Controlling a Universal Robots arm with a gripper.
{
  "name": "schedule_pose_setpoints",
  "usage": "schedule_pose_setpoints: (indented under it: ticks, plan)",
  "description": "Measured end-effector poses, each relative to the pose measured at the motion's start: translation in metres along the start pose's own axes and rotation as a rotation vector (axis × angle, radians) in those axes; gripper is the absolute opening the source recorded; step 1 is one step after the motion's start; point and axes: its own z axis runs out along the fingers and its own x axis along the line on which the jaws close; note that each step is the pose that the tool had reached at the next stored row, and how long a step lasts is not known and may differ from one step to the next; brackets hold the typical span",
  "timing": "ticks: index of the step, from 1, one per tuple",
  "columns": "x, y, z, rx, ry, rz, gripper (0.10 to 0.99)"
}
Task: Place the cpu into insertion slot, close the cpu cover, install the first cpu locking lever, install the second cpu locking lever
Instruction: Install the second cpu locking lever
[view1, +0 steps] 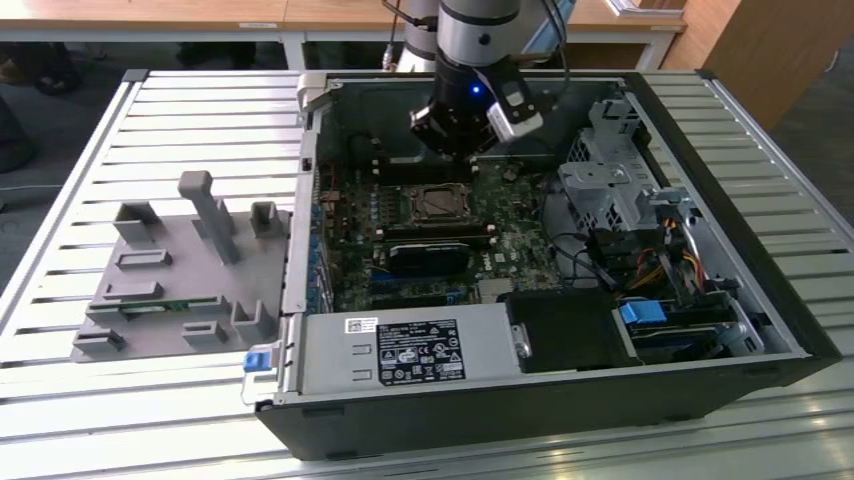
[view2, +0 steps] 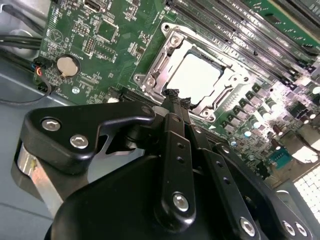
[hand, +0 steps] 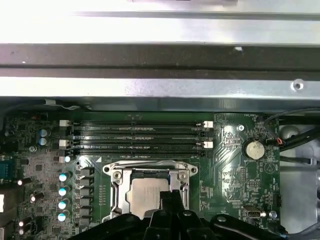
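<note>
The gripper (view2: 173, 100) (fingers pressed together, holding nothing) hovers at the cpu cover (view2: 165, 62), which lies closed over the cpu (view2: 200, 75).

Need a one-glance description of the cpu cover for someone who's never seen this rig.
Look inside the open computer case at the green motherboard, beside the long memory slots. The cpu cover is the silvery metal frame lying down around the pale square cpu, just beyond the claw. It is the board's one shiny windowed plate.
</note>
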Motion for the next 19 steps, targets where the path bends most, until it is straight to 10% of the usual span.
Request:
schedule_pose_setpoints:
  ticks: [7, 12, 19]
  plan:
    - [-0.0003, -0.0138, -0.0008, -0.001, 0.0032, 0.0, 0.106]
    - [-0.0005, -0.0194, -0.0011, -0.048, 0.0189, 0.002, 0.106]
    - [-0.0006, -0.0273, 0.0002, -0.053, 0.0193, 0.002, 0.106]
